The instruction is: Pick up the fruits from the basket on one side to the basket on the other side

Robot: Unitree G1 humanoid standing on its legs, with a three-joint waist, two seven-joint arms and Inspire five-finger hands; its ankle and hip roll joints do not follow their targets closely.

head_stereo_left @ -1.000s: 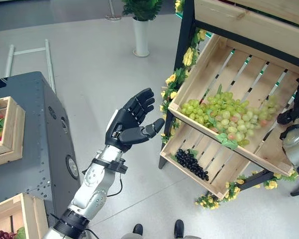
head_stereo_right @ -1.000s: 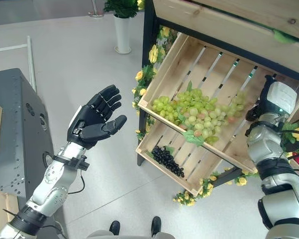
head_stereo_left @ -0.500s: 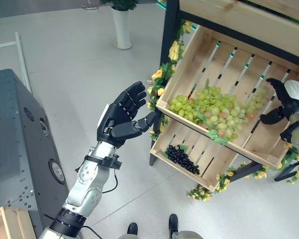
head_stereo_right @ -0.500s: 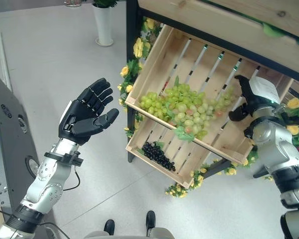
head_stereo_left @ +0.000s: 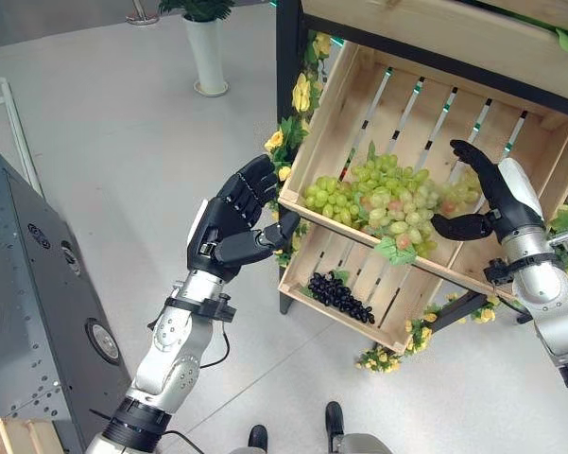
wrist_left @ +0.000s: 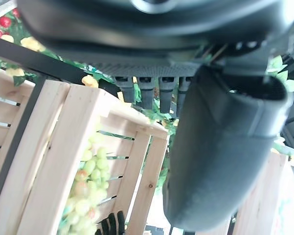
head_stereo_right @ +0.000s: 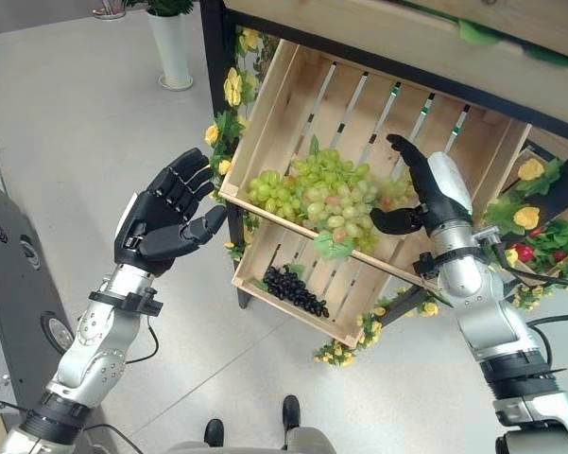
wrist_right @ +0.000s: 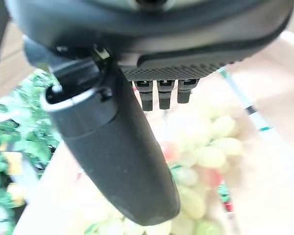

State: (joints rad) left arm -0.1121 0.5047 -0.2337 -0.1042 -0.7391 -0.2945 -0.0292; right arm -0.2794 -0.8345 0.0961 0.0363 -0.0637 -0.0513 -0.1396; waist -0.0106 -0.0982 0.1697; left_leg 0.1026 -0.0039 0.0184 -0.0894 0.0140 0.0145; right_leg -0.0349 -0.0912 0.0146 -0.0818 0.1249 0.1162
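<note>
A dark-framed display shelf [head_stereo_left: 288, 57] carries a tilted pale wooden slatted crate [head_stereo_left: 359, 85], with a second slatted wooden crate [head_stereo_left: 354, 317] below it. A large bunch of green grapes [head_stereo_left: 383, 200] lies in the upper crate; a small cluster of black grapes [head_stereo_left: 338, 295] lies in the lower. The right hand [head_stereo_left: 496, 194] is just beside the green bunch, fingers spread, holding nothing. The left hand [head_stereo_left: 232, 227] is outside the crate's left edge, fingers relaxed and empty.
</note>
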